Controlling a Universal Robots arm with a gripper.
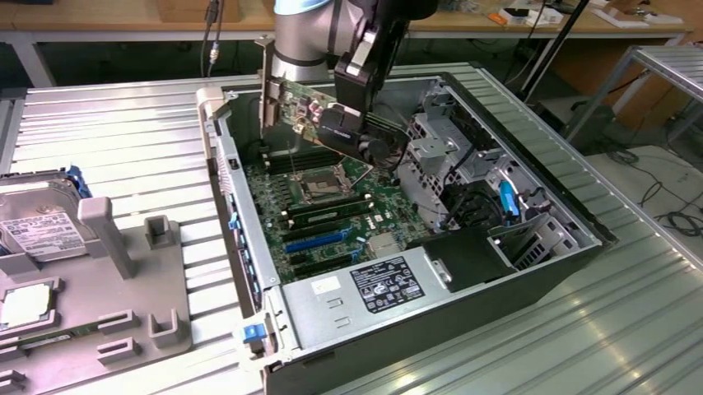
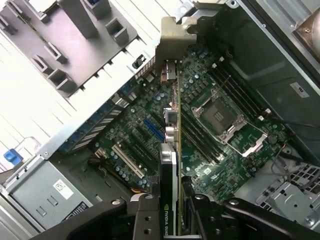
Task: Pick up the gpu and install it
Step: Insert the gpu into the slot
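- We see the hand (image 1: 349,123) pinching the gpu (image 1: 299,107) by its long upper edge. In the wrist view the two fingers (image 2: 145,217) press on either face of the card (image 2: 173,150).
- The gpu hangs on edge above the open case (image 1: 528,271), over the motherboard (image 1: 329,206) and apart from it. It is not yet seated.
- We judge the edge-on hold is chosen so the connector edge faces down toward the expansion slots (image 2: 152,129). The silver bracket (image 1: 267,82) is turned toward the case's rear wall, where it would sit.
- The case lies on its side on the slatted counter (image 1: 121,123), lid off, so the board faces up and can be reached from above.
- The gpu is a thin green card with a black cooler block on one face. Seen edge-on it is a narrow strip running beside the processor socket (image 2: 220,117).
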